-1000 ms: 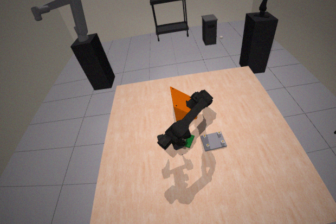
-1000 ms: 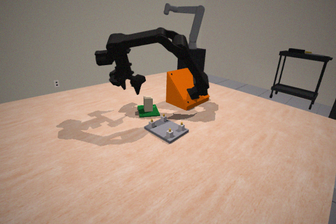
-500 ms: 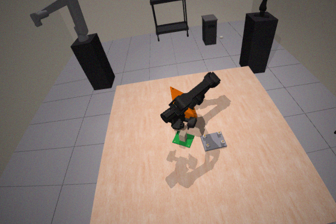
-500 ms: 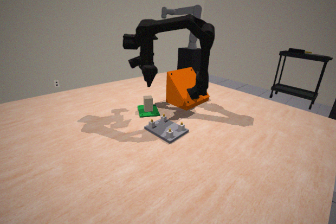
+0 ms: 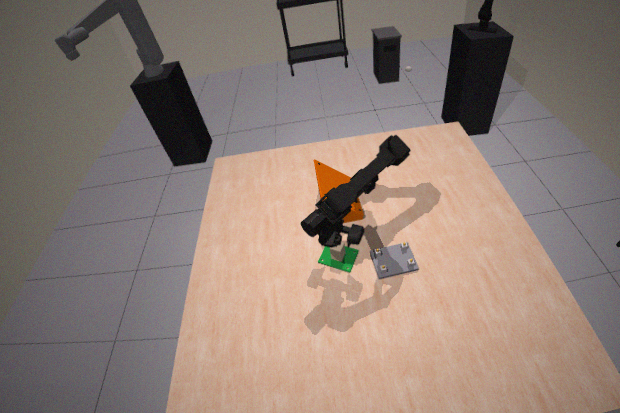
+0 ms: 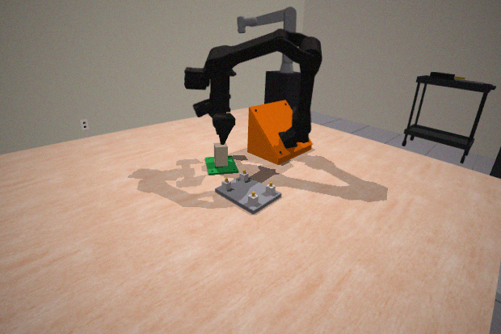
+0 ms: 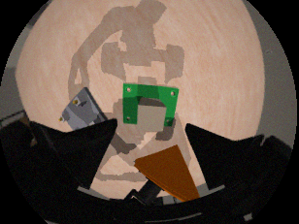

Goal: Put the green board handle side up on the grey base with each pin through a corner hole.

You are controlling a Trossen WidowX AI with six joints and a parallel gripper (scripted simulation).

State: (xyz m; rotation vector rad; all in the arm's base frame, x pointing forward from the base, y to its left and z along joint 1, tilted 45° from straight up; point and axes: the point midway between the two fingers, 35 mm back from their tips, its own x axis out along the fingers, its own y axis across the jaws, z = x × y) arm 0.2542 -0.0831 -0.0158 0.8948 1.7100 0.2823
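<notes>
The counter (image 5: 280, 337) (image 6: 202, 264) (image 7: 223, 62) is big and looks like light wood, with pale walls behind it. At the back of the room is a black cart (image 5: 317, 51) (image 6: 439, 136). The green board (image 5: 326, 259) (image 6: 214, 170) (image 7: 130, 103) lies flat on the counter, just beside the grey base (image 5: 393, 267) (image 6: 246, 196) (image 7: 83, 115). It is not on the posts yet. Its square handle (image 5: 337, 252) (image 6: 221, 155) (image 7: 151, 117) sticks up. The black tool (image 5: 342, 242) (image 6: 222, 142) (image 7: 152, 124) is right over the handle. Its two fingers are wide apart, and they are not holding anything. An orange block (image 5: 330, 180) (image 6: 265, 135) (image 7: 170, 171) with a slanted side is close by. I think the job now is to get ready to grab the handle. Next, the tool should go straight down, with one finger on each side of the handle, and then squeeze. If it goes down crooked, a finger could bump the top of the handle. After that, the board must be lifted and turned so its corner holes match the gold pins (image 5: 411, 261) (image 6: 253, 193) (image 7: 75, 102).
</notes>
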